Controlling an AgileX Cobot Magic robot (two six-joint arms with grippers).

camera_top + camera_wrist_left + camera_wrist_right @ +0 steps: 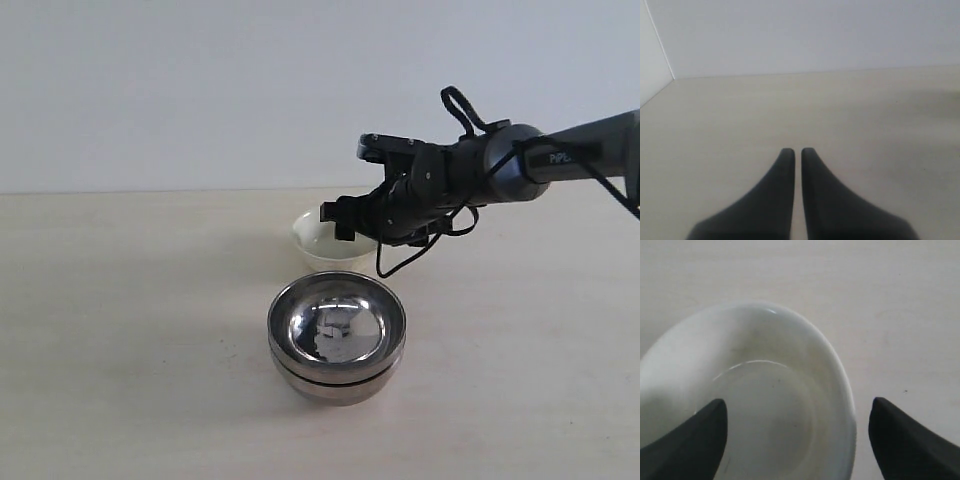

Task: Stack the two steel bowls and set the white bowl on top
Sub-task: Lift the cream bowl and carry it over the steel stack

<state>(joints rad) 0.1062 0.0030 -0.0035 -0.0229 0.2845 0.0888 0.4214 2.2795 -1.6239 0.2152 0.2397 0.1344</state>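
Two jaws of the right gripper [797,412] stand wide apart, released, straddling the rim of the small cream-white glossy bowl [765,400] on the pale bench [120,350]. Just beside it, two shiny round steel bowls [337,328] sit nested. The left gripper [796,152] is clenched.

Looks like a robotics lab or test cell rather than a lived-in room. Plain pale wood-grain desk [120,400] pushed against a blank white wall [200,90], under flat, even light. Black jointed robot arm [500,160] with looped cables, reaching over the desk from the right. Tableware laid out as test props: two steel bowls [337,330] stacked, white bowl [312,245] just behind.
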